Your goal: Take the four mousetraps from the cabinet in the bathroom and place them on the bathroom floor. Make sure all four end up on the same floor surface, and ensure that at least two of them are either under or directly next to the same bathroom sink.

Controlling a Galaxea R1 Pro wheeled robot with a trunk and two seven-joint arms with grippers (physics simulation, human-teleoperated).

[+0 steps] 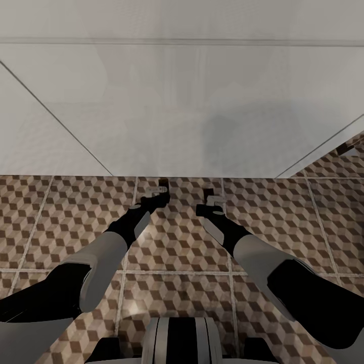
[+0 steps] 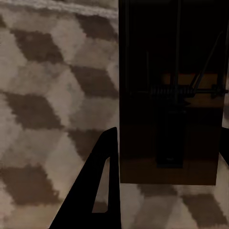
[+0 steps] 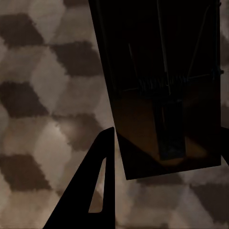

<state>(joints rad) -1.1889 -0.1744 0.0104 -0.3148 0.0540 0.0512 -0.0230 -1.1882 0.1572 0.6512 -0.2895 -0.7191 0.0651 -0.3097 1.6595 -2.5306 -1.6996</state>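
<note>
Left claw (image 1: 161, 190): we see it clamped on a dark brown wire-sprung mousetrap (image 2: 169, 102), above the cube-pattern tiled bathroom floor (image 1: 65, 212).
Right claw (image 1: 211, 197): we see it clamped on a second dark mousetrap (image 3: 162, 90), above that floor.

Bathroom floor (image 1: 263, 227): cube-pattern tiles in brown, beige and white, pale grout lines. It meets a white cabinet base ahead. Whether the two dark traps seen at the wrists rest on it: cannot tell.

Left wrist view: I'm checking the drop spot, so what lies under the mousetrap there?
Under the dark mousetrap held at the left tool lies cube-pattern bathroom floor. The tiles straight beneath the trap are covered, so anything there cannot be seen.
</note>
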